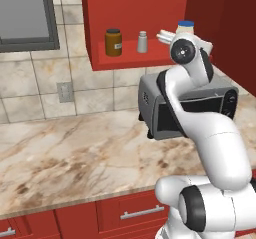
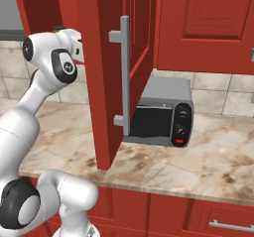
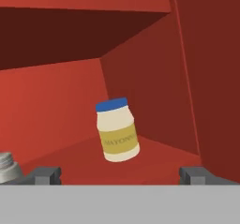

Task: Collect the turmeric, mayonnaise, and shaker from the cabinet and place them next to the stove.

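The gripper (image 3: 120, 175) stands wide open, its fingertips (image 3: 45, 175) holding and touching nothing. Beyond them, the mayonnaise (image 3: 117, 130) sits on the cabinet (image 3: 154, 148) shelf, apart from its walls, the shaker (image 3: 8, 166) at the view's left edge.

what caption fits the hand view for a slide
Open tool faces the mayonnaise on the red cabinet shelf.

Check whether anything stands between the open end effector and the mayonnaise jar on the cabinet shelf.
Nothing visible does. In the hand view the mayonnaise stands upright straight ahead of the open end effector, with bare red shelf between them. The shaker sits off to one side, clear of that line.
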Motion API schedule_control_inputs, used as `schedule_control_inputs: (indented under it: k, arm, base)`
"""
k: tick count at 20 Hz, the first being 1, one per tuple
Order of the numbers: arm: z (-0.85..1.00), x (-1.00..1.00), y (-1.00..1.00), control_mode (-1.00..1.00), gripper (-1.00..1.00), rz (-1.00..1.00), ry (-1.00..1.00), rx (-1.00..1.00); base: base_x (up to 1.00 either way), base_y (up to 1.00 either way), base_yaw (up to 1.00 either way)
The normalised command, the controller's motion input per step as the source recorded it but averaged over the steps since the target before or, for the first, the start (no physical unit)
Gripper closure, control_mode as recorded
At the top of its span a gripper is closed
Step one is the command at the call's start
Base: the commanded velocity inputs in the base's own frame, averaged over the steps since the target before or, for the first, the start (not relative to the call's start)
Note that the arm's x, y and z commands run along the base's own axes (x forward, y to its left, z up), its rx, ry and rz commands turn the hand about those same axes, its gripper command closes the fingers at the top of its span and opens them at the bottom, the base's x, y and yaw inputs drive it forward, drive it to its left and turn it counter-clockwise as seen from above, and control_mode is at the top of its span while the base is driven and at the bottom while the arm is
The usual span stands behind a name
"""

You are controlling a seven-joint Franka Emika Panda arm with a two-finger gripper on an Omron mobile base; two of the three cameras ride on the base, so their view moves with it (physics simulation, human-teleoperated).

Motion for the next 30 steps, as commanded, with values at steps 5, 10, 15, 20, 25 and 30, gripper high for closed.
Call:
schedule_control_inputs:
  k: [5, 10, 15, 20, 25, 30]
  arm:
    - [0.03, 0.2, 0.11, -1.0, -1.0, 0.0, 0.04, -0.06]
    - [0.02, 0.44, 0.23, -1.0, -1.0, 0.0, 0.14, -0.1]
    - [0.0, 0.27, 0.06, -1.0, -1.0, 0.0, 0.11, -0.03]
    - [0.0, 0.43, -0.2, -1.0, -1.0, -0.05, 0.08, 0.05]
    - [0.02, 0.47, -0.36, -1.0, -1.0, -0.08, 0.08, 0.08]
    - [0.04, 0.29, -0.1, -1.0, -1.0, -0.07, 0.01, 0.02]
  base:
    - [0.0, 0.0, 0.0]
    - [0.0, 0.0, 0.0]
    - [0.0, 0.0, 0.0]
    - [0.0, 0.0, 0.0]
    - [0.0, 0.0, 0.0]
    - [0.0, 0.0, 0.0]
